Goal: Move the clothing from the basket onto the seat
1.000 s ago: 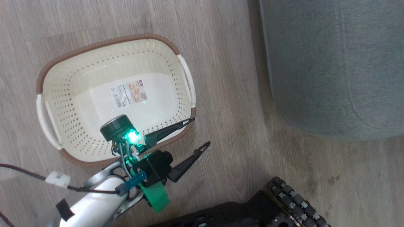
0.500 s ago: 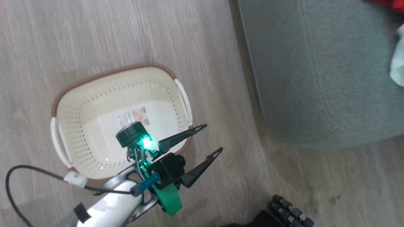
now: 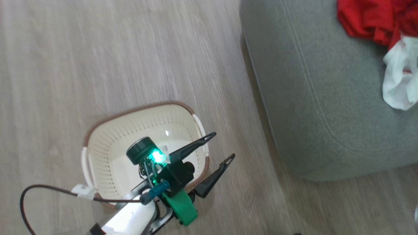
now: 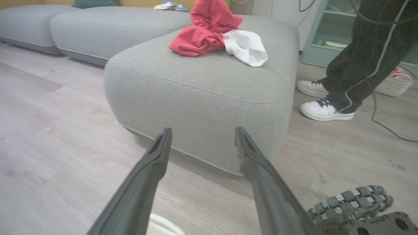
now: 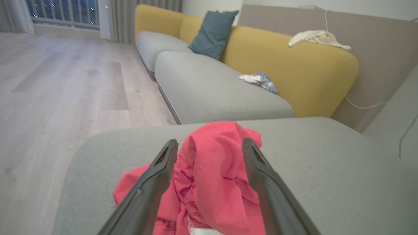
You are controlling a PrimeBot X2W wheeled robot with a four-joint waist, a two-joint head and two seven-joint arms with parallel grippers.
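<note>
The red clothing [image 3: 369, 19] with its white panel [image 3: 398, 81] lies heaped on the grey-green seat [image 3: 310, 98] at the upper right. In the right wrist view my right gripper [image 5: 210, 142] stands open just over the red clothing [image 5: 212, 182], fabric rising between its fingers, on the seat [image 5: 326, 169]. The cream basket [image 3: 107, 153] sits on the floor at lower left; what shows of its inside holds nothing. My left gripper [image 3: 223, 145] hangs open over the basket's right rim, pointing at the seat [image 4: 202, 88] and the clothing [image 4: 202, 36].
A person's dark trouser legs and white shoes [image 4: 326, 109] stand just right of the seat. My wheeled base [image 4: 352, 199] is near the seat's front. Beyond the seat are a grey-and-yellow sofa [image 5: 294, 75] with a teal pillow [image 5: 212, 34] and wood floor [image 3: 130, 49].
The head camera has swung up and right: the basket now sits lower in view and the clothing on the seat has come into view. My left gripper stays open by the basket's rim.
</note>
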